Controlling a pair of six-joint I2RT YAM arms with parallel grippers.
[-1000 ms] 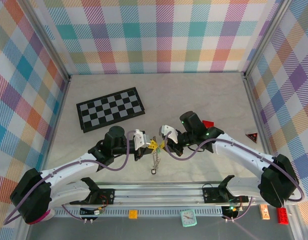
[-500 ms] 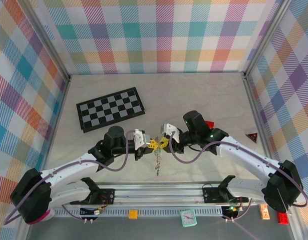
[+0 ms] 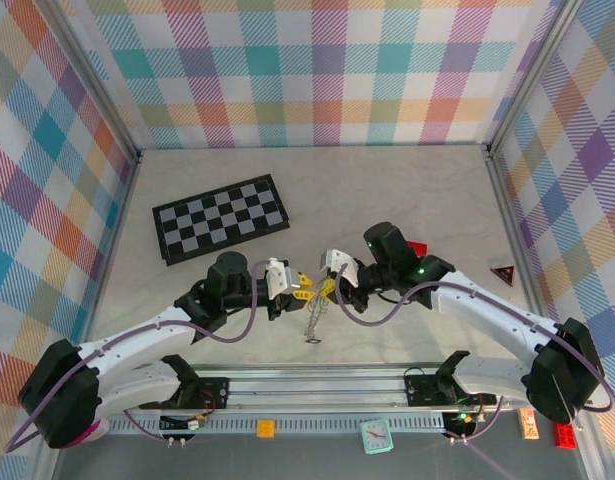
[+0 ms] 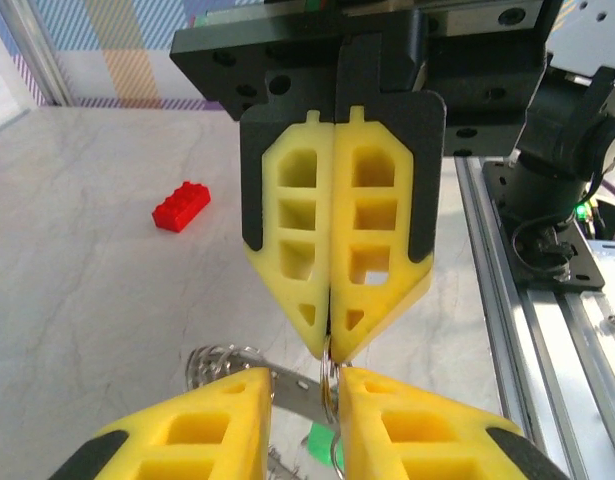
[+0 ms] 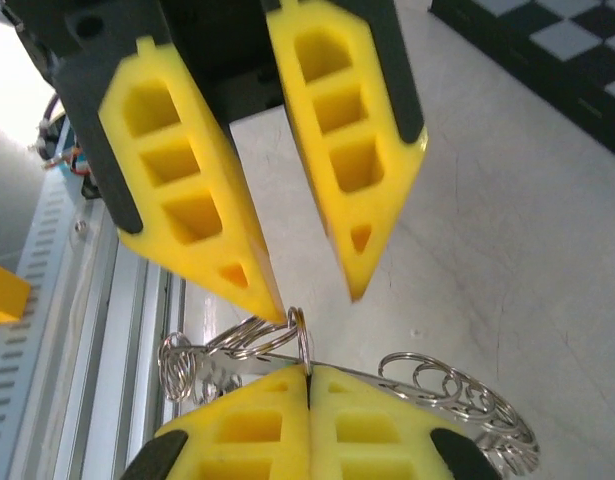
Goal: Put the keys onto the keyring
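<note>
**Op:** Right wrist, closest in. My right gripper (image 5: 309, 378) has its yellow, pocketed plastic fingers pressed flat together, pinching a thin wire loop of the keyring (image 5: 457, 392), which is silvery with a wavy rim.

**Desk:** And the left?

**Op:** My left gripper (image 4: 305, 385) stands slightly parted with the loop in the gap. One tip just touches it, and it grips nothing.

**Desk:** Room to move?

**Op:** From above, both grippers meet tip to tip over the pale marbled table (image 3: 407, 190). The ring trails below them toward me, and I cannot tell whether its low end touches down. There is bare surface on every side. The left wrist picks up a red brick (image 4: 181, 206) beyond the right fingers. The flat, matte chessboard (image 3: 219, 218) sits well apart, far left. The plaid walls (image 3: 317, 70) close the back and sides.
</note>
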